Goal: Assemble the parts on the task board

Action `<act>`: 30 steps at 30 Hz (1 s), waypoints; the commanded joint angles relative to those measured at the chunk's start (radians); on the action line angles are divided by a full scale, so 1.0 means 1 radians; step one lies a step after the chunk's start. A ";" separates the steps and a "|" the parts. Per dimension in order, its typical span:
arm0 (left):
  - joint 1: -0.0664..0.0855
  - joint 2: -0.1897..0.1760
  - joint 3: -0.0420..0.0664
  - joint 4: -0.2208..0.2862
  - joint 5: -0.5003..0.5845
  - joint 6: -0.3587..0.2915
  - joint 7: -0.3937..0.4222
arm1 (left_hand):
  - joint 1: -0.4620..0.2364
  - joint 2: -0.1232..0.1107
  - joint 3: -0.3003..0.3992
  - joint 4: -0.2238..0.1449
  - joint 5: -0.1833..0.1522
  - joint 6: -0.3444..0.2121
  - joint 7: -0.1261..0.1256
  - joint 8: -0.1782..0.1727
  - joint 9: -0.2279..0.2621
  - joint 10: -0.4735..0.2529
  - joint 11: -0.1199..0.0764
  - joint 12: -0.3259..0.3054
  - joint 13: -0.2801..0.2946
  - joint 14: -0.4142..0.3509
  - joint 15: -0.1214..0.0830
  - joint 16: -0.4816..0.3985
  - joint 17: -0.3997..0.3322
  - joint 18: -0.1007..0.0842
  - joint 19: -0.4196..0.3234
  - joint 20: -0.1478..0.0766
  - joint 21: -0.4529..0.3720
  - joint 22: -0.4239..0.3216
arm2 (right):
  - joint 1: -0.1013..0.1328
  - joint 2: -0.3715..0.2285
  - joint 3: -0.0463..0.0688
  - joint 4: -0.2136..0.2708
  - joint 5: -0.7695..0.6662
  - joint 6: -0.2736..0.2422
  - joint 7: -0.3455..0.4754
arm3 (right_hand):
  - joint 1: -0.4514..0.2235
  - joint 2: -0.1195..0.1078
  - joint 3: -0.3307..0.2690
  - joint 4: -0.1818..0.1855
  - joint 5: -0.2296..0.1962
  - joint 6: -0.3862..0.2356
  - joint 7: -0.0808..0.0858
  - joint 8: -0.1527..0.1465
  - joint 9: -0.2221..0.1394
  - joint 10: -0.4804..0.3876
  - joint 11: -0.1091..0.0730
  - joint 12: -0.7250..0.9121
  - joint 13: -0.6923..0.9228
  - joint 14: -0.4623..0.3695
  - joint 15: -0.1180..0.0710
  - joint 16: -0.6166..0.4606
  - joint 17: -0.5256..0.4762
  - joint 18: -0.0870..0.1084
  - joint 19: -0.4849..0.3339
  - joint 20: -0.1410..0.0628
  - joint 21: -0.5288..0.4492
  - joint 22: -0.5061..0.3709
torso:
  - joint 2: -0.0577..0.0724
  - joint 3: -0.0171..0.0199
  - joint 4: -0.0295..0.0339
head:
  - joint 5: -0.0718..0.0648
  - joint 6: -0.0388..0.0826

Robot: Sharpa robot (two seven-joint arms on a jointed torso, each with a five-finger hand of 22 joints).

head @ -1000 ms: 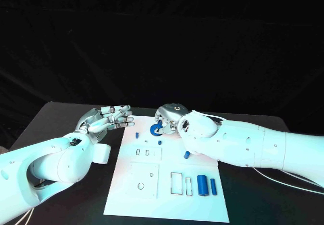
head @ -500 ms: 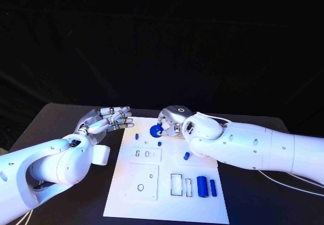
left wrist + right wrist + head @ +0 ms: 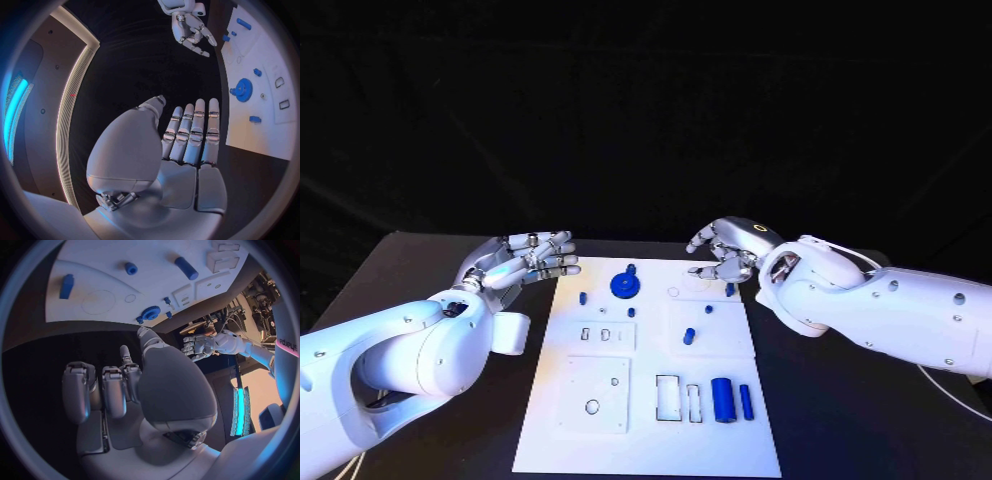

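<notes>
The board (image 3: 653,420) runs off the head view's lower edge, so its near end is cut. In the right wrist view the right hand (image 3: 134,390) covers the counter (image 3: 37,347) beneath its fingers (image 3: 78,390), and the board's far corner passes out of the circle. Whether the gear (image 3: 626,286) beyond the left fingers (image 3: 548,256) sits fully down is too small to tell.

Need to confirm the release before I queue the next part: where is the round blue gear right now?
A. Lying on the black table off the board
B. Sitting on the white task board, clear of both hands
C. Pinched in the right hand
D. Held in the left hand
B. The round blue gear sits on the white task board, with the right hand beside the board and holding nothing, and the left hand apart too.
</notes>
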 commanded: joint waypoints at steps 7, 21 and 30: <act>0.000 0.014 0.000 -0.014 0.000 0.029 0.007 | 0.009 -0.001 0.002 -0.006 -0.003 0.008 0.000 -0.003 0.001 0.008 0.002 -0.006 0.000 -0.001 -0.002 -0.003 0.002 0.018 -0.009 0.001 0.006 0.002 | -0.031 -0.078 -0.002 -0.029 0.170 0.027 0.188 | 0.013 -0.007 0.002 -0.004 -0.002 -0.014 0.002 -0.013 -0.006 -0.003 0.007 -0.005 0.112 0.091 0.010 -0.001 0.210 0.003 0.002 0.009 -0.004 0.127 | -0.012 0.0162 -0.0217 | -0.004 -0.001; -0.001 0.025 -0.002 -0.025 0.000 0.031 0.008 | 0.009 -0.001 0.002 -0.006 -0.003 0.008 0.000 -0.003 0.001 0.008 0.002 -0.006 0.000 -0.001 -0.002 -0.003 0.002 0.018 -0.009 0.001 0.006 0.002 | -0.083 -0.057 -0.003 -0.120 0.187 0.054 0.196 | 0.014 -0.011 -0.001 -0.005 0.006 -0.013 0.003 -0.017 -0.007 -0.004 0.008 -0.005 0.112 0.092 0.011 0.001 0.214 0.004 0.001 0.011 -0.005 0.127 | -0.010 0.0231 -0.0129 | -0.008 -0.018; -0.001 0.026 -0.002 -0.028 0.000 0.030 0.007 | 0.010 -0.001 0.002 -0.006 -0.004 0.008 0.000 -0.004 0.001 0.009 0.002 -0.006 0.000 -0.001 -0.002 -0.003 0.002 0.018 -0.009 0.001 0.006 0.002 | -0.101 -0.031 -0.003 -0.166 0.178 0.053 0.195 | 0.013 -0.011 -0.001 -0.004 0.006 -0.013 0.003 -0.018 -0.008 -0.005 0.008 -0.006 0.111 0.093 0.012 0.001 0.215 0.004 0.000 0.011 -0.006 0.125 | -0.005 0.0253 -0.0065 | -0.011 -0.022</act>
